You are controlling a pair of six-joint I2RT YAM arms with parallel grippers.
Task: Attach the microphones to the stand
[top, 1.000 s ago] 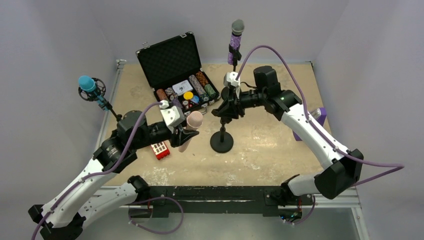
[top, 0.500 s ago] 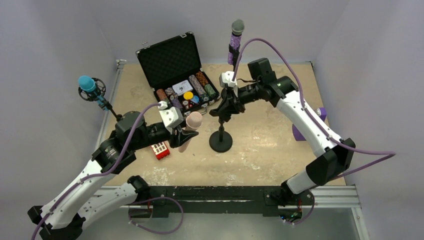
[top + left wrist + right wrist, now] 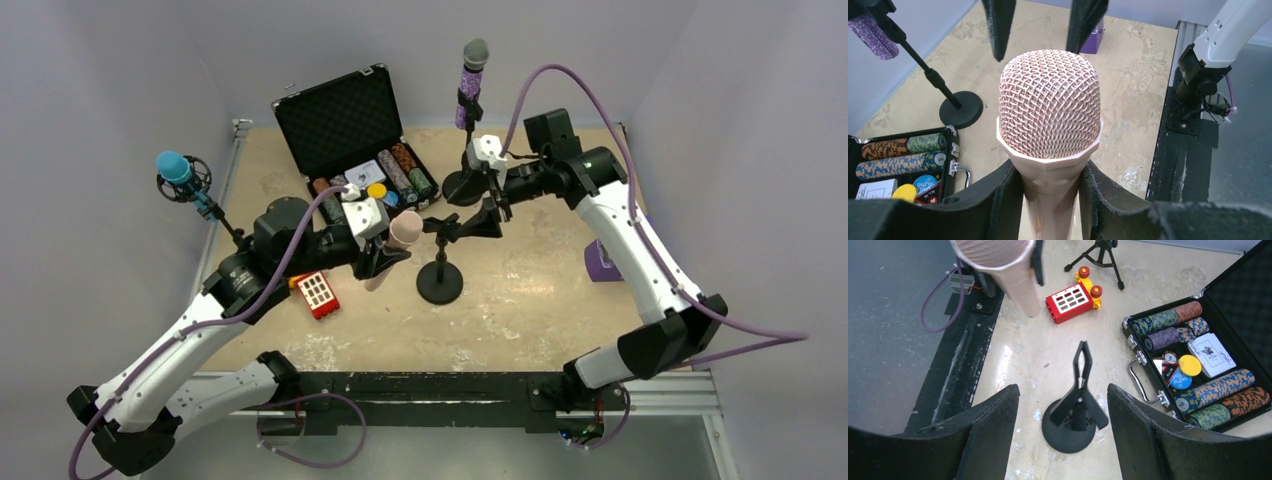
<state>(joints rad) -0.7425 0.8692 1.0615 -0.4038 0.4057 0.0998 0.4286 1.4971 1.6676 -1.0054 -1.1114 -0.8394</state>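
Beige worktop: left gripper [image 3: 385, 260] clenches the pink mic [image 3: 404, 233] (head up) at the middle stand's [image 3: 441, 285] ten o'clock; right gripper [image 3: 487, 214], released, hovers at its one o'clock.

top camera looks steeply down from the near edge over the whole table [image 3: 540, 300]. both wrist cameras view at close range and share the pink microphone [image 3: 1048, 100].
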